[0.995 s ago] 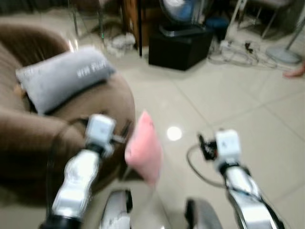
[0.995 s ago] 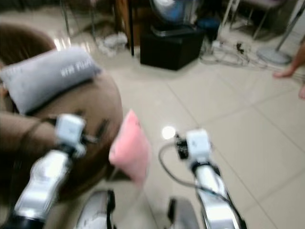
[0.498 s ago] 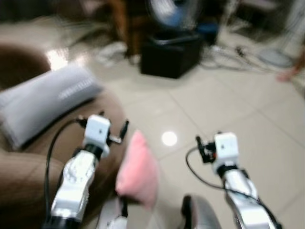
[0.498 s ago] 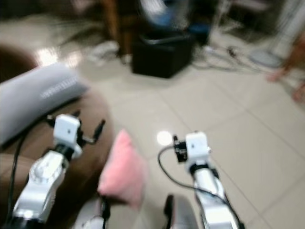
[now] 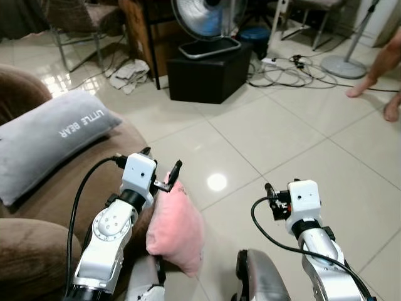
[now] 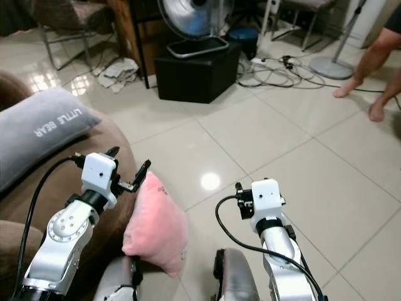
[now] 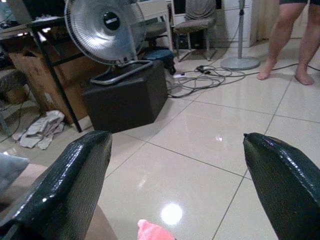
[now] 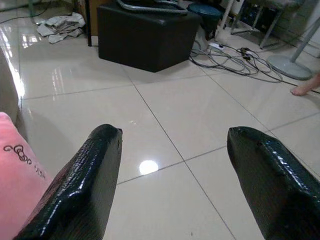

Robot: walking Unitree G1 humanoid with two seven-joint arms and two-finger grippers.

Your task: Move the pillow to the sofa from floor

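Pink pillow is sitting upright right against the brown sofa, just beside its rounded front edge, with my left arm next to it. My left gripper is spread wide, fingers well apart, holding nothing. Same deal with my right gripper, splayed wide over the glossy tile floor. On the sofa there's a grey "LITTLE BEAR" cushion. Beyond the sofa: a black box with a fan on top, and a person's bare legs.
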